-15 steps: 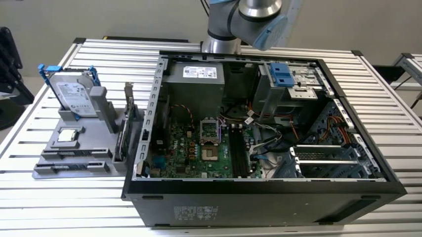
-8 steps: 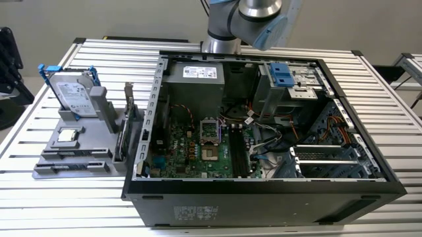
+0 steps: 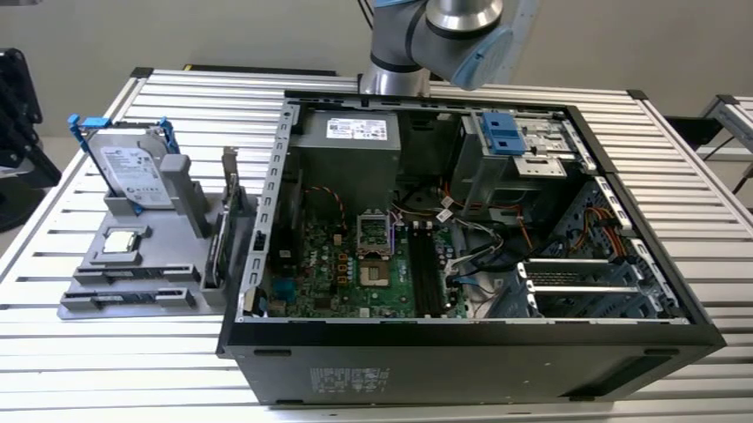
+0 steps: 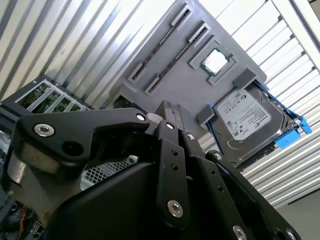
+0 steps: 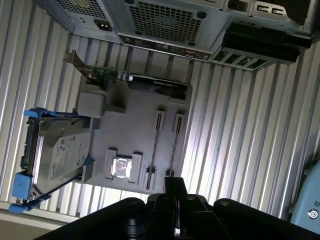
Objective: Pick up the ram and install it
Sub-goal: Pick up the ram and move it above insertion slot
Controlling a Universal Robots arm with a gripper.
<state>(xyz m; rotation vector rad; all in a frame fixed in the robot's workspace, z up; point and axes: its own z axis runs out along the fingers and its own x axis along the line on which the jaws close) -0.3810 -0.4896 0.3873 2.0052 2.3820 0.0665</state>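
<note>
The ram stands on edge as thin dark strips (image 5: 174, 150) between the end clips of a grey holder (image 5: 135, 130). Both wrist views show it, the second as narrow lines (image 4: 160, 47), and the exterior view has it at the holder's front (image 3: 130, 298). My gripper (image 5: 175, 184) hangs high above the holder. Its black fingers (image 4: 169, 114) are pressed together with nothing between them, well apart from the ram. The open computer case (image 3: 612, 189) lies beside the holder, with long dark memory slots (image 3: 426, 269) on its green board.
On the holder sit a silver-labelled hard drive with blue rails (image 3: 127, 167), a small square chip (image 3: 123, 242) and an upright card with a metal bracket (image 3: 231, 207). Everything rests on a slatted metal table (image 3: 94, 352). The arm (image 3: 447, 31) rises behind the case.
</note>
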